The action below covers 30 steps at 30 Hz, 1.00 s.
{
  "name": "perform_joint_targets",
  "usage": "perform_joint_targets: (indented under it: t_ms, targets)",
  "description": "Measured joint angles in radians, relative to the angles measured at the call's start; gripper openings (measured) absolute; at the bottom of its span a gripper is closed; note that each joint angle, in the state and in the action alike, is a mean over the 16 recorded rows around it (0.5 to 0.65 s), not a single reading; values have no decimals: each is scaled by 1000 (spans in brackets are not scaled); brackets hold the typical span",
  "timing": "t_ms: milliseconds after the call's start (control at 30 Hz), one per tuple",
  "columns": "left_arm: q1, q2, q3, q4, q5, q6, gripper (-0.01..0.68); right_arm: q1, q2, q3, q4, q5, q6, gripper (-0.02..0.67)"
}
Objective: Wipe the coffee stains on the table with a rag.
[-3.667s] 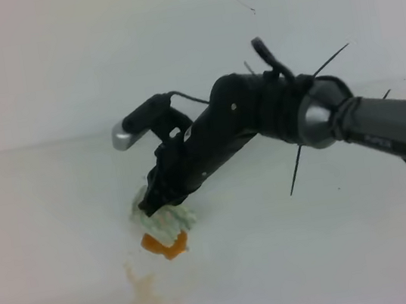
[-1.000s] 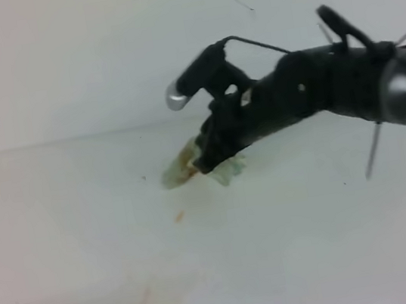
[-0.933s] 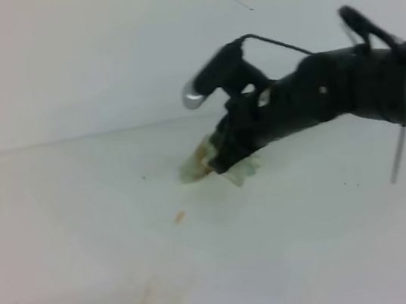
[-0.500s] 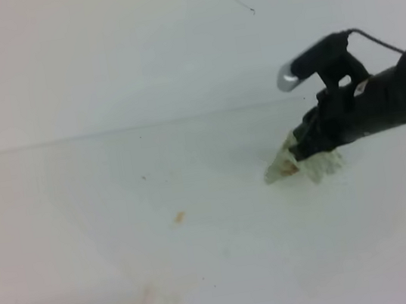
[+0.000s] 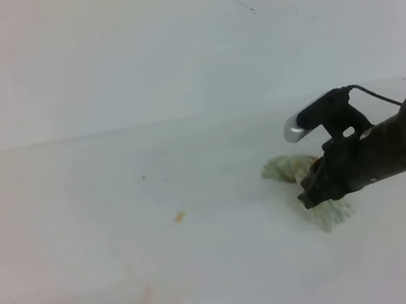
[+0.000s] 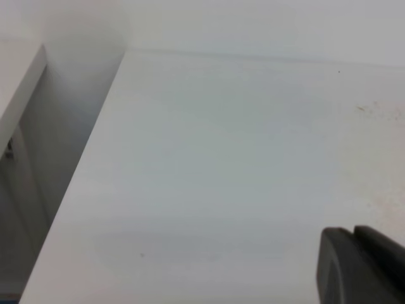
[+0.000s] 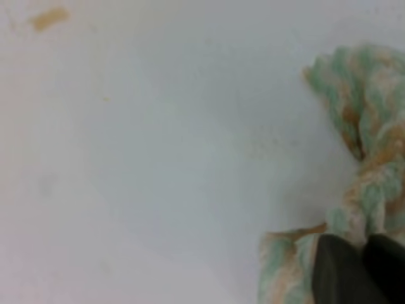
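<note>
Right gripper [image 5: 307, 199] low at the rag [image 5: 297, 170] on the bench's [image 5: 60, 219] right side, tips on the cloth; can't tell if it's gripping or letting go. Rag bunched, green-white w/ brown marks. Well to the left, small orange coffee stains [image 5: 180, 216], paler smears nr front edge. Left gripper [image 6: 357, 269]: only a dark corner shows, can't tell its state

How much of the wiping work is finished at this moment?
Mostly done: no large blot shows on the table. The right hand is at the rag, which lies on the right. Left: a small orange spot and pale smears near the front.
</note>
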<state>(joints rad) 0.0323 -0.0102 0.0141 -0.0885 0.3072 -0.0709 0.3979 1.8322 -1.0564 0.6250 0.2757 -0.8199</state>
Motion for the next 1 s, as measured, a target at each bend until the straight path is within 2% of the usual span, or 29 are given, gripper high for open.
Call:
perform_joint_targets:
  t_ms: [333, 467, 567, 733, 1000]
  targets:
    - [0, 2, -2, 0, 1, 0, -1, 2, -34, -25, 44, 33, -20, 429]
    - [1, 8, -12, 0, 5, 0, -1, 2, -77, -31, 52, 40, -21, 512]
    - [1, 10, -14, 0, 6, 0, -2, 2, -132, -31, 49, 42, -23, 538]
    - [1, 10, -14, 0, 6, 0, -1, 2, -257, -31, 32, 52, -25, 461]
    - [1, 10, -14, 0, 6, 0, -2, 2, -482, -24, -46, 122, -10, 205]
